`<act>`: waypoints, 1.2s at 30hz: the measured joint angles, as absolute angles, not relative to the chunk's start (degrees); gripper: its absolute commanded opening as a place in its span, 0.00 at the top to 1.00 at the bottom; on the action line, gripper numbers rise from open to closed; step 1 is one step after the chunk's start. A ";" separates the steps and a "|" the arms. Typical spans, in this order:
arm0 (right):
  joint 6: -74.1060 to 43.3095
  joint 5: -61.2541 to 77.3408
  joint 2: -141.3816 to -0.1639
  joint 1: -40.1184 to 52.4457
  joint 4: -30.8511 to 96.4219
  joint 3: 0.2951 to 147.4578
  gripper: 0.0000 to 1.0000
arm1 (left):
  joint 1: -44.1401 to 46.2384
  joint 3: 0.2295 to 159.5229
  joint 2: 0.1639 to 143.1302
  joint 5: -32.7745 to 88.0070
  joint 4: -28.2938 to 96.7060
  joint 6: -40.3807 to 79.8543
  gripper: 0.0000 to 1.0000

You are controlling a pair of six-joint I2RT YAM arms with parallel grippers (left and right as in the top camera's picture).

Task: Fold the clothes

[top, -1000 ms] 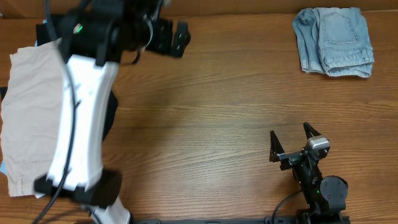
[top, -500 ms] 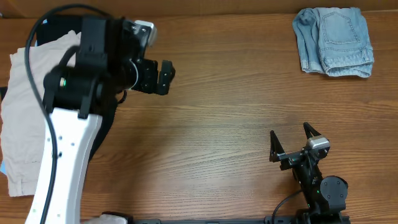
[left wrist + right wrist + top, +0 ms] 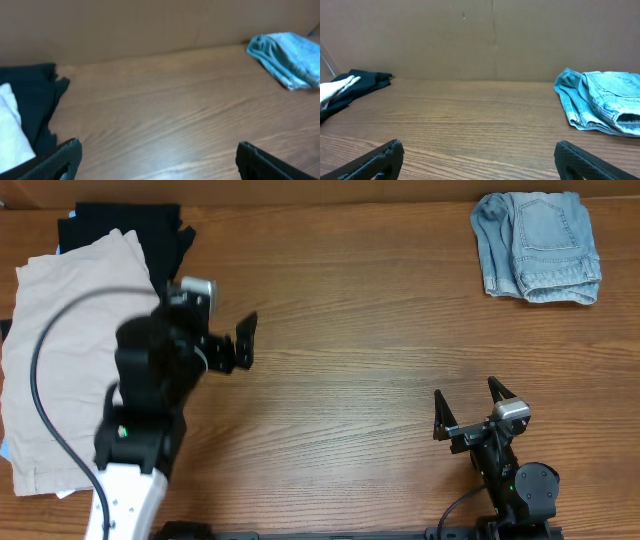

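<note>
Overhead: left gripper [image 3: 243, 343] drawn back from 11 toward 9 o'clock, jaws wide; right gripper [image 3: 468, 402] unmoved, 5 o'clock, wide; denim shorts [image 3: 537, 246] unmoved, 1 o'clock.
Left wrist: denim shorts at 2 o'clock.
Right wrist: denim shorts at 3 o'clock.

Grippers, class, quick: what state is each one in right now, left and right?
Left gripper: open, holding nothing.
Right gripper: open, holding nothing.

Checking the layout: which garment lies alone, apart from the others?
The light-blue denim shorts, alone at the far right; the beige shorts overlap the black garment at the left edge.
</note>
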State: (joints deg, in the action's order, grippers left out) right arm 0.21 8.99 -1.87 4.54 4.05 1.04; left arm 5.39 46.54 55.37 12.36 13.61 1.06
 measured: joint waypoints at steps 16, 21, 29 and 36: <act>0.21 8.97 -1.87 4.56 4.05 1.04 0.00 | 3.99 10.57 26.76 11.33 -13.58 1.08 0.00; 0.14 8.97 -1.87 4.56 4.05 1.04 0.00 | 2.72 6.52 19.75 10.15 -13.76 1.08 0.00; 0.19 8.99 -1.87 4.56 4.03 1.04 0.00 | -0.89 2.28 11.49 9.54 -13.78 1.34 0.00; 0.19 8.97 -1.87 4.56 4.05 1.04 0.00 | -1.56 0.97 6.50 9.13 -11.20 1.34 0.00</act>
State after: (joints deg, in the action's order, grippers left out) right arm 0.19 8.97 -1.87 4.56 4.05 1.04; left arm -1.56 0.97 6.50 9.13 -11.20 1.34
